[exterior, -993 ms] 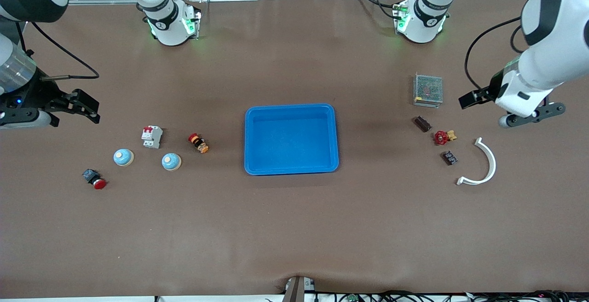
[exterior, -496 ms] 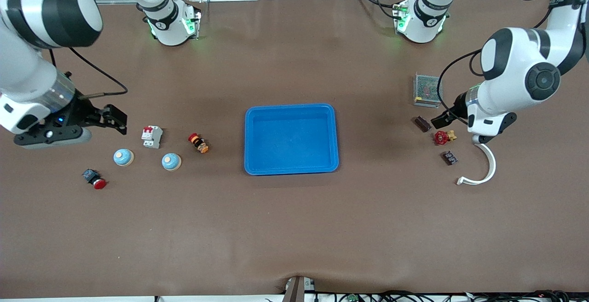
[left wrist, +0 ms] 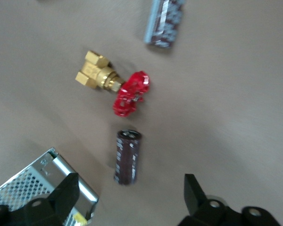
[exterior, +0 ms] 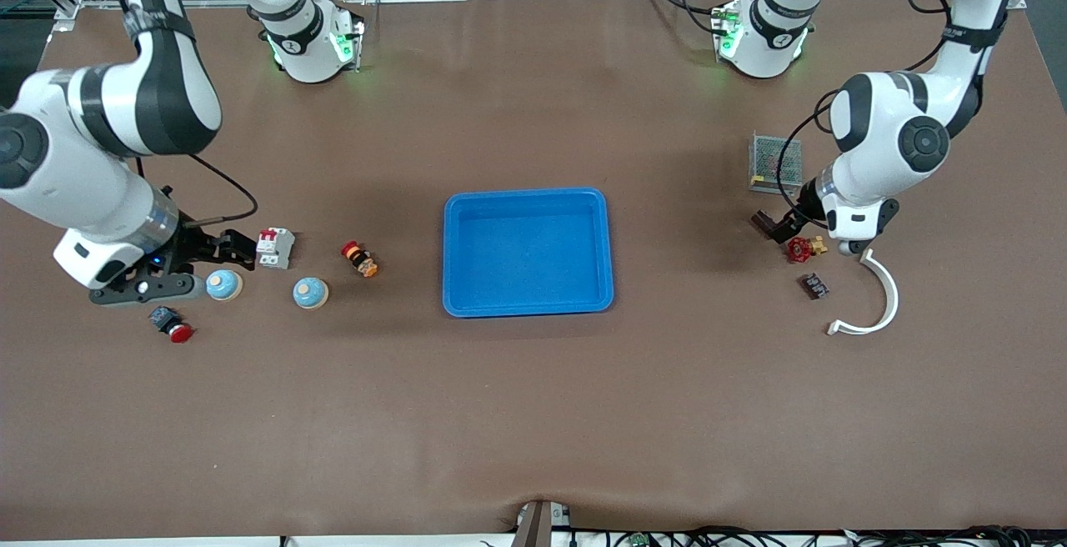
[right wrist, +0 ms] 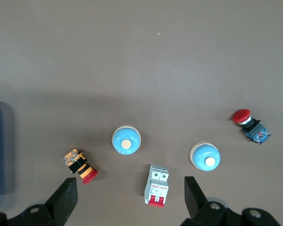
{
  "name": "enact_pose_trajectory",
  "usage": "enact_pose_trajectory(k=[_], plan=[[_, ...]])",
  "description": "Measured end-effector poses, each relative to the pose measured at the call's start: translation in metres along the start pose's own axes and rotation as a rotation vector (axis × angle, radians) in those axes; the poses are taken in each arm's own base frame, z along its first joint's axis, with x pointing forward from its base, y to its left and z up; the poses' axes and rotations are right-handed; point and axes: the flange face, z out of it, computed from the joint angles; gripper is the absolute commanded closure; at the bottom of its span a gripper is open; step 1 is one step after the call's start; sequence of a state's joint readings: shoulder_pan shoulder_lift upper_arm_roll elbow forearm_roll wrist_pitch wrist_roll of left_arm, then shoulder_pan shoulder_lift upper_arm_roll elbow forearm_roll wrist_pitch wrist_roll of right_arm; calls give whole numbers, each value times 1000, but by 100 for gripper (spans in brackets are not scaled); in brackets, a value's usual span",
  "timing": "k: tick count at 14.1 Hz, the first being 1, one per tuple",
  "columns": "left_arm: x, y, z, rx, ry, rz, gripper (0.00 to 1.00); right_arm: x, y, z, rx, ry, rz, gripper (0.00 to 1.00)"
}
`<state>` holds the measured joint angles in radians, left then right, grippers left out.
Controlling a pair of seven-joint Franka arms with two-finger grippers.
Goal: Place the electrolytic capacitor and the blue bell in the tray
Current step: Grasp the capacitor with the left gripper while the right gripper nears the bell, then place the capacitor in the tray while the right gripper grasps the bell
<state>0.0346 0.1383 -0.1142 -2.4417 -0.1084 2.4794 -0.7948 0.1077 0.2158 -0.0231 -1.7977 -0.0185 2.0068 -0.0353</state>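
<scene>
Across the front view we find the tray (exterior: 528,252) empty at mid-table; toward the right arm's end lie two blue bells, one (exterior: 310,293) nearer the tray and the other (exterior: 223,284) just beside the right gripper (exterior: 218,252); a white circuit breaker (exterior: 275,247), a red-capped orange switch (exterior: 359,258) and a red push button (exterior: 171,324) lie around them; the right gripper hangs high over the table beside the breaker, holding nothing. Toward the left arm's end we note a metal-mesh box (exterior: 775,163), a dark electrolytic capacitor (exterior: 764,224) partly covered by the left gripper (exterior: 788,226), a red-handled brass valve (exterior: 804,248), a second dark capacitor (exterior: 815,285) and a white curved bracket (exterior: 873,297).

From the left wrist view we see the left gripper's fingers (left wrist: 66,193) spread apart with the electrolytic capacitor (left wrist: 127,157) lying on the table between them, untouched; the valve (left wrist: 114,84) and the mesh box (left wrist: 35,183) lie close by.

From the right wrist view the right gripper's fingers (right wrist: 63,197) stand apart and empty; the breaker (right wrist: 156,184) lies between them, flanked by both bells (right wrist: 126,141) (right wrist: 205,157).
</scene>
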Motion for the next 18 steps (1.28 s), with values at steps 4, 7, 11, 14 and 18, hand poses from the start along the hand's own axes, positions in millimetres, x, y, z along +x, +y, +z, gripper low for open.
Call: enact_pose_trajectory(k=[4, 7, 11, 14, 18], plan=[[2, -6, 39, 24, -26, -25, 33, 9, -1, 50, 0, -15, -4, 0], [3, -6, 53, 25, -28, -43, 45, 3, -3, 86, 0, 7, -8, 0], [3, -5, 62, 25, -29, -45, 100, -11, -4, 117, 0, 36, -12, 0], [4, -1, 61, 21, -27, -41, 100, -19, -5, 132, 0, 46, -13, 0], [0, 23, 49, -6, -3, -32, 100, -23, -7, 152, 1, 48, -15, 0]])
